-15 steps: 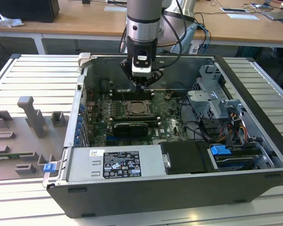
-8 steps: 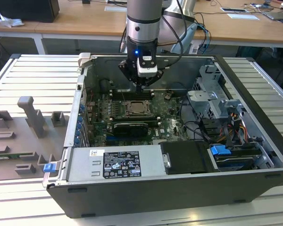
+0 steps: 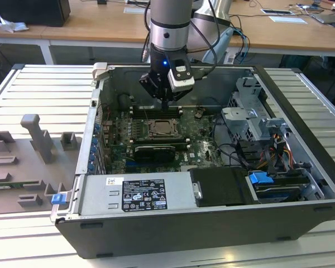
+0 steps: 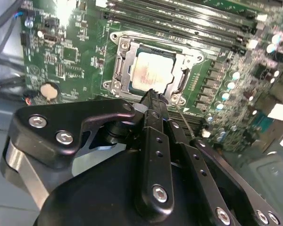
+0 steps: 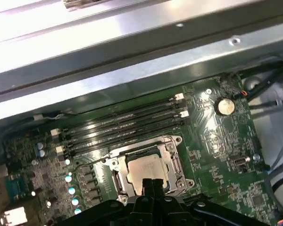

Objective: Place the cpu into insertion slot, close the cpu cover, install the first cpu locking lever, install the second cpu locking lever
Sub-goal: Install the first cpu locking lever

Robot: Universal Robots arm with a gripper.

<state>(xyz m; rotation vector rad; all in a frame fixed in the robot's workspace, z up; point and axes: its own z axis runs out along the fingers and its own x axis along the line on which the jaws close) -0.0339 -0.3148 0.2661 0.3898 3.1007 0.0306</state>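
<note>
poised the gripper [image 4: 151, 94], jaws pinched shut on nothing, just over the cpu [image 4: 153, 70], seated in the insertion slot [image 3: 154, 129] beneath the lowered cpu cover [image 4: 119, 70] (lever stage, seemingly); called for a steady push on the thin locking lever [image 5: 92, 161].

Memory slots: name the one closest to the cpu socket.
The memory slot bordering the insertion slot; the others lie beyond it, toward the case wall.
</note>
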